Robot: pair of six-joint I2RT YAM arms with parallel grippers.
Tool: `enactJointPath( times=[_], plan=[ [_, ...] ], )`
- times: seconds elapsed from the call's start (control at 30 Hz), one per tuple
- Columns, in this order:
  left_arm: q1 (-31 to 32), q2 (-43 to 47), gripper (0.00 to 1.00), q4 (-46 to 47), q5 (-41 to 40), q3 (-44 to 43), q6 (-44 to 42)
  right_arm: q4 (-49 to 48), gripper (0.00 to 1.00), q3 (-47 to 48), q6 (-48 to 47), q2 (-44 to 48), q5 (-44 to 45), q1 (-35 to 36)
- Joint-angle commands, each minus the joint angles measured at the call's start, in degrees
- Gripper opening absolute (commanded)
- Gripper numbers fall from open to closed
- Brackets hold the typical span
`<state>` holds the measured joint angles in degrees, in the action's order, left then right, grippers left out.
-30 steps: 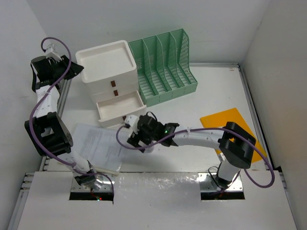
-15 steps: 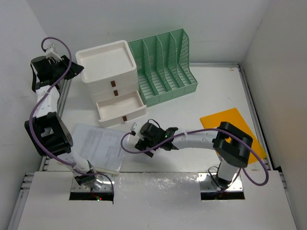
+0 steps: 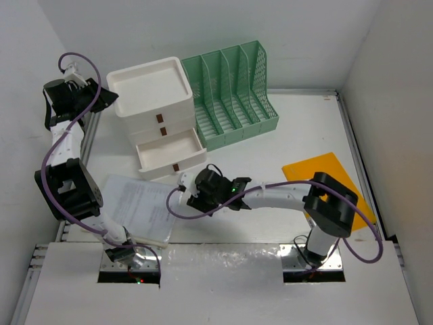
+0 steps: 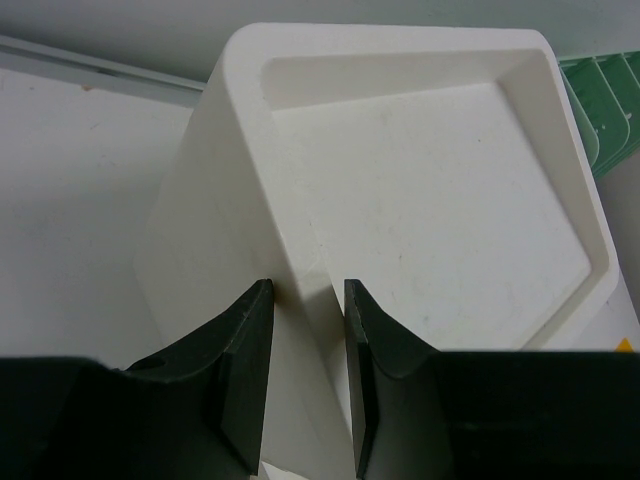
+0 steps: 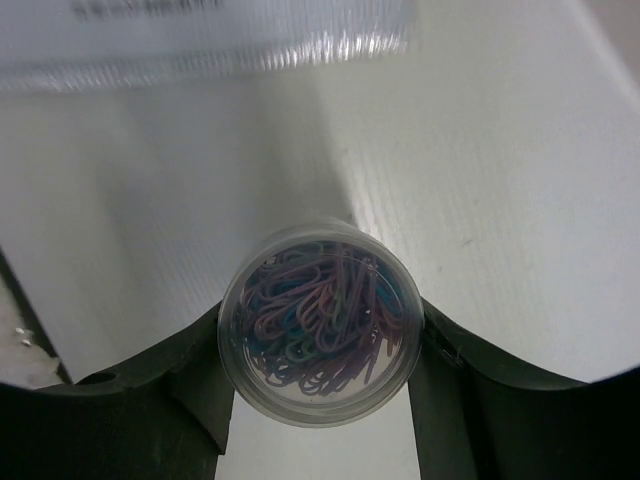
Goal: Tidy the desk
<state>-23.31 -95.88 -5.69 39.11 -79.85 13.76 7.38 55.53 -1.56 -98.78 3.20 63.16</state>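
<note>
Where white walls [image 3: 203, 27] hem the desk [image 3: 298, 135]
Our right gripper [image 5: 320, 330] pinches a tub [image 5: 318, 405] of paperclips [image 5: 322, 312]; left gripper [image 4: 303, 292] at the drawer box [image 4: 430, 180], grip unclear.

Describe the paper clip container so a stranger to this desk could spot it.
On the desk, find the white three-drawer box at far left, bottom drawer open. In front of it, the right tool grips a round clear tub, the only thing packed with coloured paper clips.

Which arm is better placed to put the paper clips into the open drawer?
Right. The right gripper holds the round clear container of paper clips, close in front of the open bottom drawer. The left gripper is away at the left side of the drawer box.
</note>
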Motion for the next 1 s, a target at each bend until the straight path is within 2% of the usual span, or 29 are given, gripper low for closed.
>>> enactJointPath(
  times=[0.0, 0.03, 0.1, 0.2, 0.33, 0.4, 0.6, 0.67, 0.77, 0.8, 0.87, 0.9, 0.93, 0.97],
  plan=[
    [0.63, -1.24, 0.02, -8.11, 5.18, 2.07, -1.19, -9.64, 0.00, 4.76, -2.39, 6.49, -0.59, 0.04],
    [0.63, -1.33, 0.02, -8.02, 5.10, 2.07, -1.10, -12.45, 0.00, 7.81, -1.61, 5.37, 7.61, -0.57],
    [0.63, -1.59, 0.02, -8.19, 5.01, 1.98, -1.10, -9.60, 0.00, 13.78, 1.54, 1.60, 13.48, -2.59],
    [0.63, -1.51, 0.02, -8.81, 4.39, 1.90, -1.37, -2.31, 0.00, 32.55, 7.09, -9.38, 10.70, -9.43],
    [0.63, -0.98, 0.02, -8.98, 4.04, 2.07, -1.72, 4.48, 0.00, 47.63, 8.77, -22.57, 9.80, -12.18],
    [0.55, -0.89, 0.02, -9.07, 3.69, 1.98, -1.98, 5.02, 0.00, 51.77, 7.81, -27.41, 10.16, -12.44],
    [0.63, -1.77, 0.02, -9.51, 3.43, 0.93, -2.33, 1.68, 0.00, 52.84, 7.63, -32.43, 10.51, -13.14],
    [0.55, -1.95, 0.02, -9.42, 3.43, 0.84, -2.16, 0.89, 0.04, 52.93, 7.98, -33.40, 10.07, -13.32],
    [0.55, -2.30, 0.02, -9.25, 3.43, 0.84, -2.07, 2.10, 0.37, 54.77, 8.59, -36.03, 9.28, -14.20],
    [0.55, -2.30, 0.02, -9.33, 3.43, 0.93, -2.07, 2.72, 0.60, 56.17, 8.77, -37.26, 9.28, -14.37],
    [0.55, -2.30, 0.02, -9.42, 3.43, 0.93, -2.24, 3.61, 0.79, 56.71, 9.21, -37.54, 9.10, -14.46],
    [0.55, -2.39, 0.02, -9.51, 3.34, 0.93, -2.25, 3.26, 0.94, 56.27, 9.04, -36.84, 7.97, -14.46],
    [0.55, -2.39, 0.02, -9.51, 3.25, 0.93, -2.33, 2.91, 0.99, 55.83, 8.77, -36.22, 7.18, -14.55],
    [0.55, -2.30, 0.02, -9.42, 2.99, 0.84, -2.42, 2.38, 0.99, 55.39, 8.60, -35.52, 6.47, -14.47]
  ],
)
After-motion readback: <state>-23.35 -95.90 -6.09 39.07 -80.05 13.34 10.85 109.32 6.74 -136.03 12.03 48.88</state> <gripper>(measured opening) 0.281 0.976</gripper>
